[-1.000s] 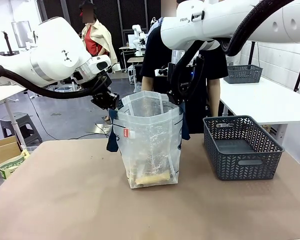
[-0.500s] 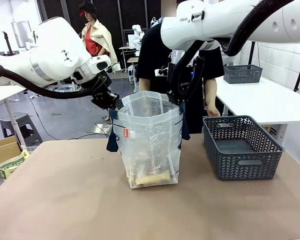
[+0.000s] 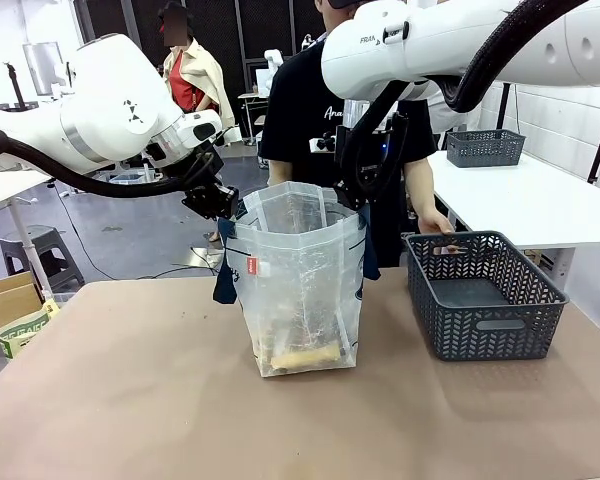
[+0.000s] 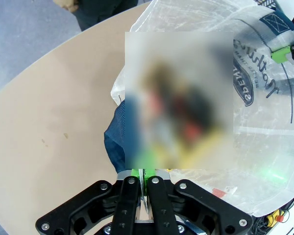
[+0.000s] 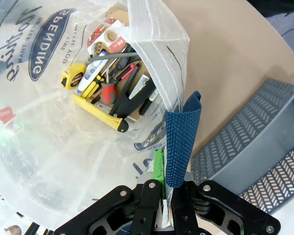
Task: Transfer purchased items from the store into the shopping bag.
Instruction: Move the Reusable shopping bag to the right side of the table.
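The near half of the table (image 3: pixel 130 410) is bare, and the shopping bag (image 3: pixel 300 290) stands upright at about its middle, set down on its base so the load rests on the tabletop and not on the arms. Purchased items (image 5: pixel 110 90) already lie in the bottom: a yellow tape measure, carded hand tools and a tan pack among them. The mouth is drawn wide from both sides. The left gripper (image 3: pixel 223 205) has its jaws together on the thin film of the left rim, and the right gripper (image 3: pixel 355 200) is clamped on the right rim where a navy strap handle (image 5: pixel 182 142) hangs. By my reading this pull apart is there to give a clear drop into the bag. Towards the table's right edge, well apart from the bag, sits a dark grey basket (image 3: pixel 485 330). At its far rim the person's hand (image 3: pixel 440 225) reaches down, probably to move the empty basket; what it touches I cannot tell.
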Robot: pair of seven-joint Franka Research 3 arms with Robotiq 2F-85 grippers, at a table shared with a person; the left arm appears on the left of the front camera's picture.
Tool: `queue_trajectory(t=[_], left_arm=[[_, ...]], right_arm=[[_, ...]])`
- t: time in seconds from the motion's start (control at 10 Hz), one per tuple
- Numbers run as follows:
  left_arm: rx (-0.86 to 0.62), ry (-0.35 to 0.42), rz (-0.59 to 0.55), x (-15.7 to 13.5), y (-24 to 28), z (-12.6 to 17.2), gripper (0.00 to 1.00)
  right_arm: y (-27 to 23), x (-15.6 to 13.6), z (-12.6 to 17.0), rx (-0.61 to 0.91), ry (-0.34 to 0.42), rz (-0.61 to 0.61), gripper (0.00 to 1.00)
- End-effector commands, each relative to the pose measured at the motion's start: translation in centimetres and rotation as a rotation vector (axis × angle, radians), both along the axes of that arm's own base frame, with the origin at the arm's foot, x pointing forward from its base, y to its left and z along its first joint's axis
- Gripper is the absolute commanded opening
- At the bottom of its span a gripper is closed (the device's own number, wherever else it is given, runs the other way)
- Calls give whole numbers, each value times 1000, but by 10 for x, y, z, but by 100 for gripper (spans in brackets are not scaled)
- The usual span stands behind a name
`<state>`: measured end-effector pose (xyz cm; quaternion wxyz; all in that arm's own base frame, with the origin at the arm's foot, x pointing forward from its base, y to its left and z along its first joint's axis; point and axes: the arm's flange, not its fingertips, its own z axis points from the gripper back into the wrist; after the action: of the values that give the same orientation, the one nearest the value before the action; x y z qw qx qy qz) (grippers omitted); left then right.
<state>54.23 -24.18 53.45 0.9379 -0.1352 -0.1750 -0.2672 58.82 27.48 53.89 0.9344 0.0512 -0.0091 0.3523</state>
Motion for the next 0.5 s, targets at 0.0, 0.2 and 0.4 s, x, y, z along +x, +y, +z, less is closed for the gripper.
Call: queue_trajectory(t=[0.0, 0.2, 0.4], left_arm=[[0, -2, 1, 0, 0, 0, 0], [0, -2, 1, 0, 0, 0, 0], [0, -2, 1, 0, 0, 0, 0]], right_arm=[[-1, 0, 1, 1, -3, -3, 0], [-1, 0, 1, 1, -3, -3, 0], [-1, 0, 1, 1, -3, -3, 0]])
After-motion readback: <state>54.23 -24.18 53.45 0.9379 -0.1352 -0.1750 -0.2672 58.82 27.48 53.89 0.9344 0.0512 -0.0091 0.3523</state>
